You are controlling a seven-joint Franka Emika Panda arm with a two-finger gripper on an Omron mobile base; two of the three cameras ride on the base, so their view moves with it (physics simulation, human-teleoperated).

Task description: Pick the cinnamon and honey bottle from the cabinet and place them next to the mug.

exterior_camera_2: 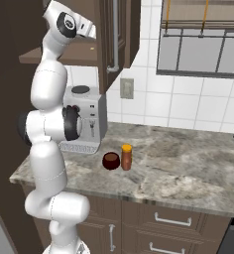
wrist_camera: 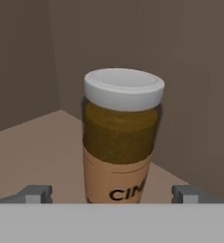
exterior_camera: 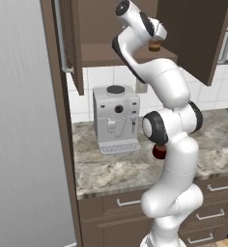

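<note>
The cinnamon (wrist_camera: 121, 137), a jar of brown powder with a tan label and a pale lid, stands upright on the cabinet (wrist_camera: 33, 152) shelf. My gripper (wrist_camera: 111, 194) is open, with one fingertip on each side of the jar's lower part and not touching it. From the left base view the cinnamon (exterior_camera: 154, 46) shows just under my hand inside the cabinet (exterior_camera: 101, 54). The orange honey bottle (exterior_camera_2: 126, 157) stands on the counter right beside the dark red mug (exterior_camera_2: 111, 160). Part of the mug (exterior_camera: 158, 152) peeks out behind my arm.
Both cabinet doors hang open, one on the left (exterior_camera: 71, 43) and one on the right (exterior_camera: 198, 34). A white coffee machine (exterior_camera: 116, 119) stands on the stone counter (exterior_camera_2: 188, 168) under the cabinet. A tall grey fridge (exterior_camera: 19, 125) is at the left, drawers (exterior_camera_2: 163, 218) below.
</note>
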